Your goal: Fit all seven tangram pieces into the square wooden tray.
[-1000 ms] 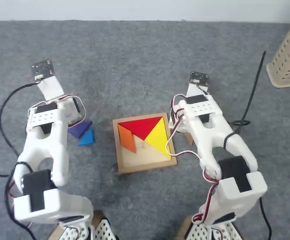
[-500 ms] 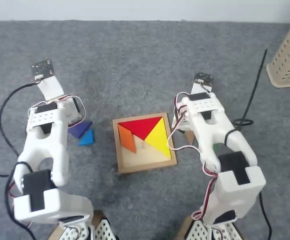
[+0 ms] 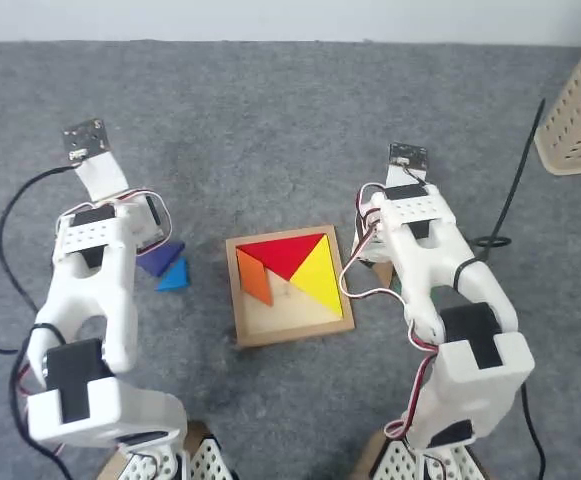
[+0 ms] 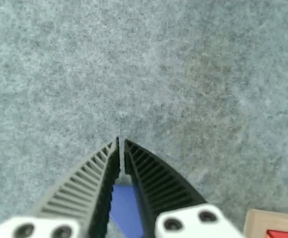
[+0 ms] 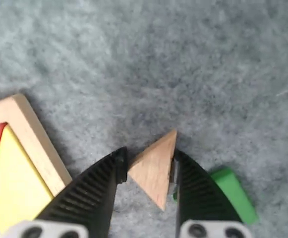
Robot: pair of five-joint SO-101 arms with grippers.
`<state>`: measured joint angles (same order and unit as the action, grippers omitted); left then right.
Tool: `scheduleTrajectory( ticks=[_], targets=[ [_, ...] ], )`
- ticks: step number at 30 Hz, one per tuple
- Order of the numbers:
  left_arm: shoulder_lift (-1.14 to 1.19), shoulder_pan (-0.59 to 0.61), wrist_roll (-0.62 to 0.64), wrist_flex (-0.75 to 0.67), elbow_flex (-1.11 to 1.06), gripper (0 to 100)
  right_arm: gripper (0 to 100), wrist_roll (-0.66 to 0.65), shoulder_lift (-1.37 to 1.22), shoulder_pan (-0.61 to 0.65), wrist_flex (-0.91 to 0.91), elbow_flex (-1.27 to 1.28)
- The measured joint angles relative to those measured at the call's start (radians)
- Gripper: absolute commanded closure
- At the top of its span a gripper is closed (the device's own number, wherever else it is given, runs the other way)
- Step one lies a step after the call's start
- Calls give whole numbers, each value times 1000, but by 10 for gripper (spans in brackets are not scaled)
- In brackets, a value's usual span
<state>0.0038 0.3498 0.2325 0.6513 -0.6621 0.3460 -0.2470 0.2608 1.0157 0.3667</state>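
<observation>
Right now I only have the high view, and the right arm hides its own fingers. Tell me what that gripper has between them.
Observer: A plain wooden triangle. The right gripper has a finger against each side of it.
Operator: Give me what lies next to it.
Observer: A green piece on the carpet, just outside one finger, on the side away from the wooden tray.
Operator: Now report the left gripper.
Observer: The left gripper is shut with nothing between its tips. A blue piece lies on the carpet beneath the fingers, farther back.
</observation>
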Motion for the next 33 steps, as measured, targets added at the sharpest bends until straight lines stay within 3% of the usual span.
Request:
scheduleTrajectory(
  ticks=[6, 11, 16, 33],
  targets=[
    [0, 0, 0, 0, 0, 988, 923, -296, 23, 8, 52, -32],
    [0, 0, 0, 0, 0, 988, 923, -466, 129, 38, 63, -34],
    [0, 0, 0, 0, 0, 988, 923, -624, 186, 129, 110, -34],
    [0, 0, 0, 0, 0, 988, 923, -1336, 186, 491, 143, -34]
  ],
)
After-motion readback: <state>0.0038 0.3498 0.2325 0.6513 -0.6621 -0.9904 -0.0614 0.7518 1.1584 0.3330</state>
